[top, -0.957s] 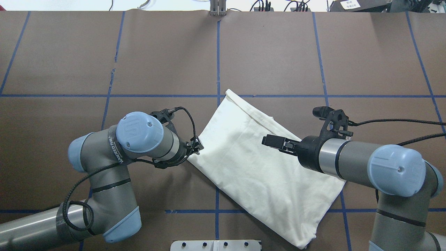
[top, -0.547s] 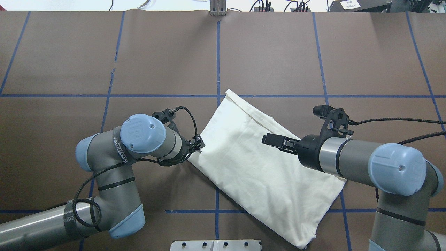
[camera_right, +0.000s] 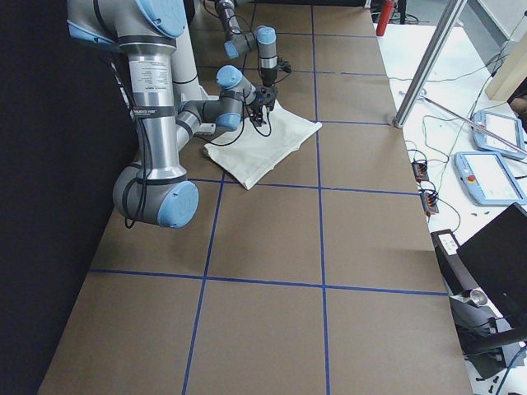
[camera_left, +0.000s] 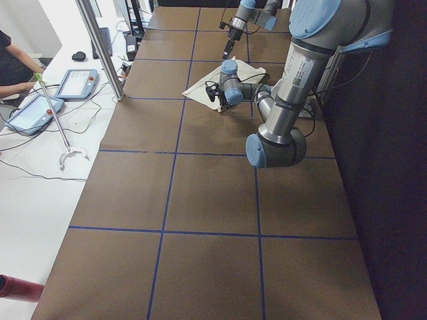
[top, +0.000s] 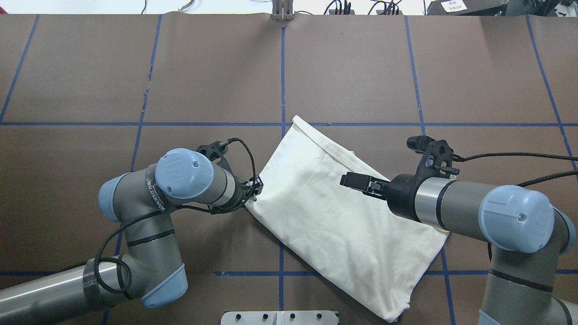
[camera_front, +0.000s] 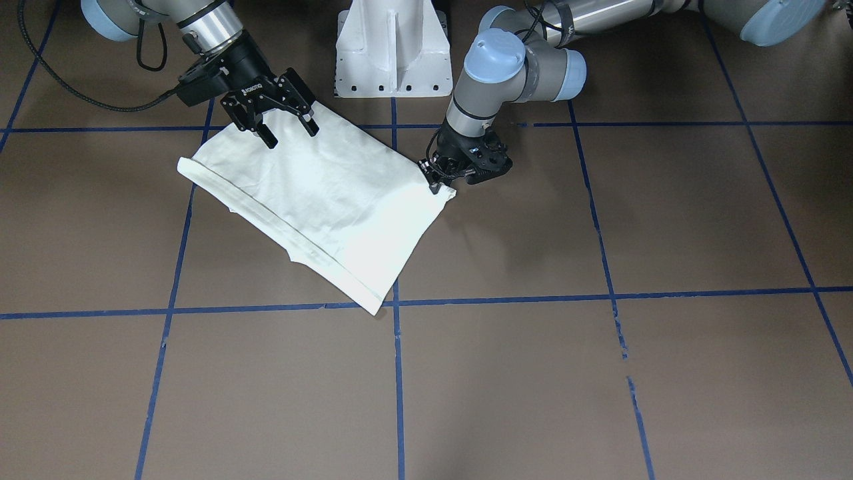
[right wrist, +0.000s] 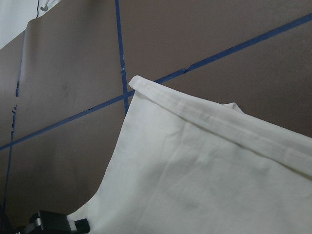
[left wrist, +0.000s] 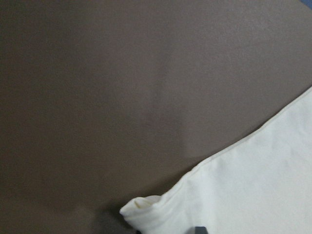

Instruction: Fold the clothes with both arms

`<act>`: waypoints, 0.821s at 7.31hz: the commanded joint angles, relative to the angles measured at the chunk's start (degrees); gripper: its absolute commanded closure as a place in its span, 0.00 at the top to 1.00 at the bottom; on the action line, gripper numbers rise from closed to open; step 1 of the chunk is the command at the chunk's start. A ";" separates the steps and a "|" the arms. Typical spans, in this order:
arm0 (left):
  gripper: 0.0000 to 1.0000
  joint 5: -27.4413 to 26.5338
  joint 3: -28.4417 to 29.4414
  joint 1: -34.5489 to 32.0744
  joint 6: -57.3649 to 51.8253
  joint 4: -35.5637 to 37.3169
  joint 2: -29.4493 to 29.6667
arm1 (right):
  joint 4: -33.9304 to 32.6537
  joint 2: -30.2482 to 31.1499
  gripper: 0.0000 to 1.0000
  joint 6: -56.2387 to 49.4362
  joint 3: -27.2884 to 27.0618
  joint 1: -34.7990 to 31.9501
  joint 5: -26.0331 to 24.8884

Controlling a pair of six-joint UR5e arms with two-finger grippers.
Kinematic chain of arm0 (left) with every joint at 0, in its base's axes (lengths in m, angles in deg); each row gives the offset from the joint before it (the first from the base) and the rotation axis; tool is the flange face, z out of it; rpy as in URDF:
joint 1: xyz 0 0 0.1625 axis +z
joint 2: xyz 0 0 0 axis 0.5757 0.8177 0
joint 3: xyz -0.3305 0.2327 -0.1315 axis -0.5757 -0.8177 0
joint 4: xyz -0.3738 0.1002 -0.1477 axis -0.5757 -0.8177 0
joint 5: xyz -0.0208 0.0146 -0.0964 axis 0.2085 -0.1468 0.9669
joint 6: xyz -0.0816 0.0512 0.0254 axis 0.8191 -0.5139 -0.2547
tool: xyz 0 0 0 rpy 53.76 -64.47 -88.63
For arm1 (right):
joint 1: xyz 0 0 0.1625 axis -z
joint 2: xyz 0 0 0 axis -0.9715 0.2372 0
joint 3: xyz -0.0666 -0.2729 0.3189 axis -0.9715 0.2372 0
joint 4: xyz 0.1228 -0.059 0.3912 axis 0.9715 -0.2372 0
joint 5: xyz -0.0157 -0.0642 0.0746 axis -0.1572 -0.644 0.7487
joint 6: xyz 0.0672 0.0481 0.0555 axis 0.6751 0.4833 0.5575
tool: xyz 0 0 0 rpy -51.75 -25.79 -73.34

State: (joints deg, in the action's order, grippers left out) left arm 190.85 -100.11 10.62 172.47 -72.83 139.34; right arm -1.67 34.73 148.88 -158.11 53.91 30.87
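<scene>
The left jaws were still closing on the shirt [camera_front: 320, 200] corner, the right jaws spread at upper left. It could be lost once lifted.

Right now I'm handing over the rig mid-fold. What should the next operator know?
Left gripper: at the shirt's leftmost corner on the robot's left; grip unclear.
Right gripper: open above the shirt's opposite side, holding nothing.
The shirt lies flat and diagonal on the table, plain side up, no print showing.
Done: it is already folded into an oblong.
Left: probably one more fold; confirm the left grip first.
</scene>
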 commanded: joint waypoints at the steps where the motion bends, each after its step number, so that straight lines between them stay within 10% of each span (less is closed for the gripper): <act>1: 0.00 0.27 -0.05 -2.87 0.16 1.17 -0.03 | 0.04 0.23 1.00 0.00 0.19 -0.30 -0.13; 3: 0.00 0.27 2.47 -8.92 -0.97 5.02 1.54 | 0.04 -0.03 1.00 0.00 0.10 -0.31 -0.13; 6: 0.00 0.01 27.63 -18.69 -7.55 -1.77 18.54 | 0.04 -0.12 1.00 0.00 0.01 -0.31 -0.22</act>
State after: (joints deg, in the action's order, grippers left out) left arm 190.93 -83.34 -4.45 167.39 -70.56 150.61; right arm -1.63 34.63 148.88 -158.06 53.60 30.69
